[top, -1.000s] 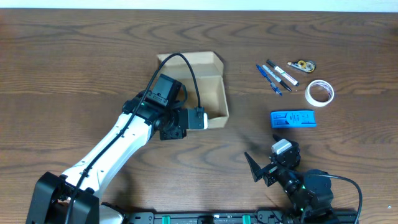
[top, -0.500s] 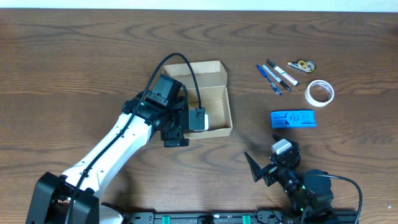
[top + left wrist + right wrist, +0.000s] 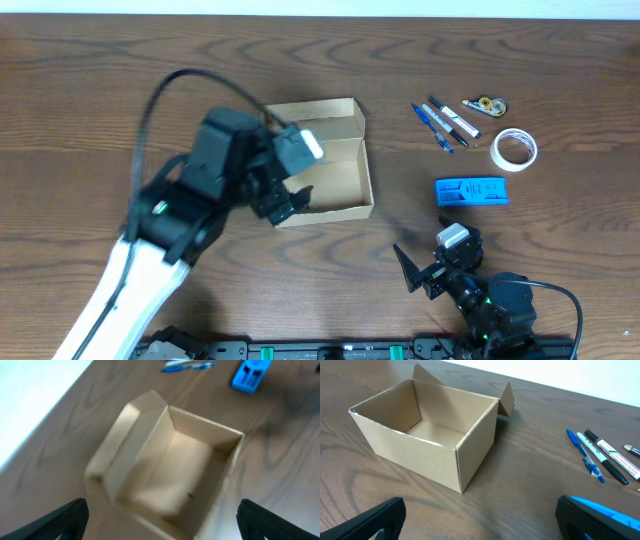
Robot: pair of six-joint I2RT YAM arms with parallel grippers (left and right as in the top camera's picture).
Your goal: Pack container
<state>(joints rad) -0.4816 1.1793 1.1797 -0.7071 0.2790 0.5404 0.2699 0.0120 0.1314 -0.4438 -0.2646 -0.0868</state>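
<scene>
The container is a tan cardboard box standing open and empty near the table's middle, its lid flap folded back on the far side. My left gripper hovers open above its near-left corner, touching nothing. In the left wrist view the container lies below my wide-open left gripper, and its floor is bare. My right gripper rests open near the table's front edge. From the right wrist the container stands ahead and to the left of the right gripper.
To the right of the box lie three pens, a small tape dispenser, a white tape roll and a blue flat item. The pens and the blue item also show from the right wrist.
My left gripper went from shut to open, let go of the box's near-left side, then rose and swung left. The box shifted slightly right. The right arm stayed still.
</scene>
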